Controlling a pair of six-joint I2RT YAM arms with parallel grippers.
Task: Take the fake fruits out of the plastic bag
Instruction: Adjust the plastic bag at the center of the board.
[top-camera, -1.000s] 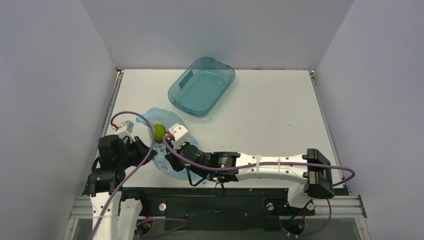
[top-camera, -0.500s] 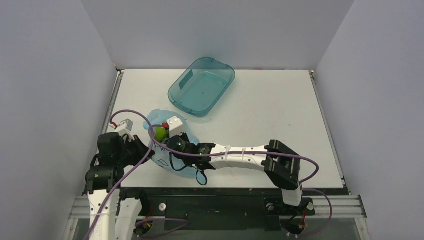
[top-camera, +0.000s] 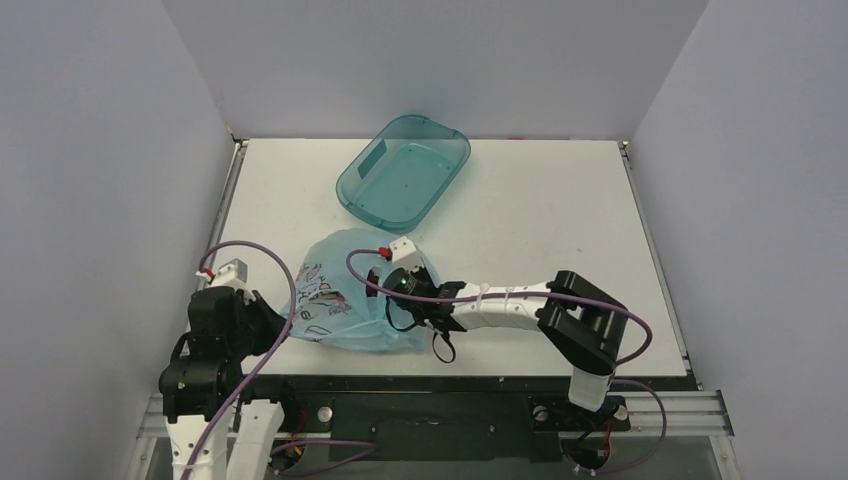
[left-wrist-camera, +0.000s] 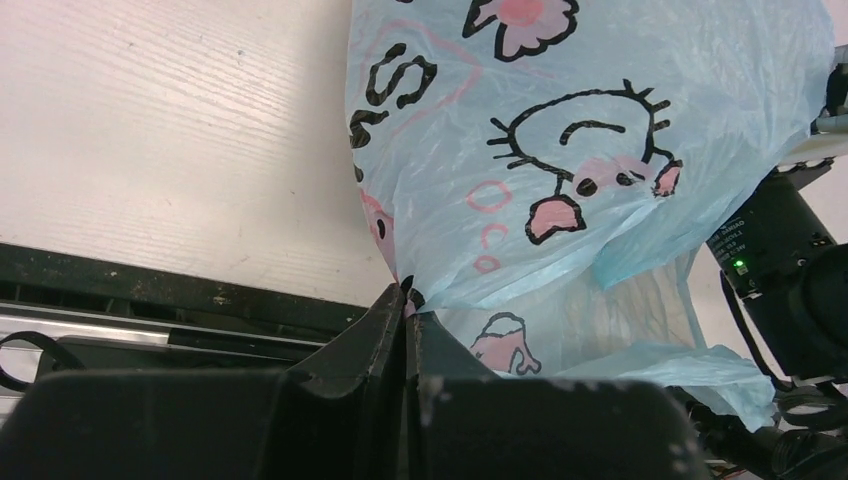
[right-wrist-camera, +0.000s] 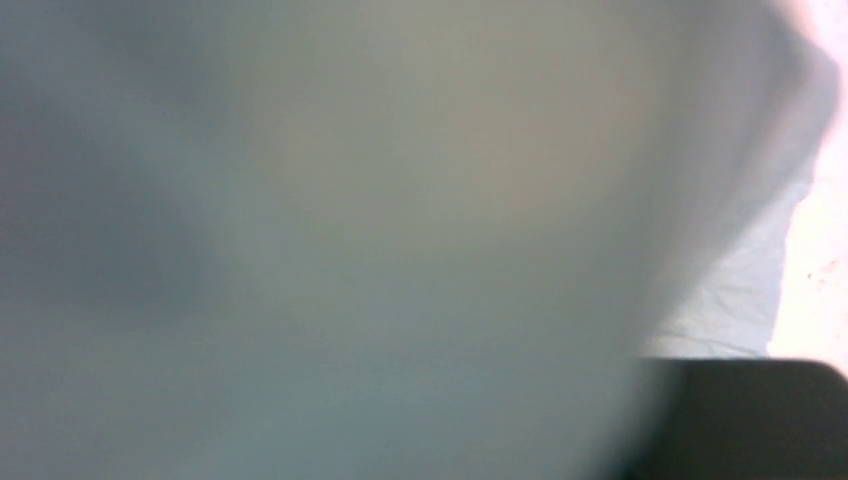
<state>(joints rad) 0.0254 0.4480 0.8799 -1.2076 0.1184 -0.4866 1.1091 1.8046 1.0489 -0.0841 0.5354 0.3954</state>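
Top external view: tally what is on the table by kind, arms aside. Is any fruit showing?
Plastic bag: 1
Teal tub: 1
Fake fruits: 0 showing in any view
Total: 2

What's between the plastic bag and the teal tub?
Only a narrow strip of bare table separates the plastic bag from the teal tub. The top external view shows it.

Right end effector inside plastic bag (top-camera: 332, 300)
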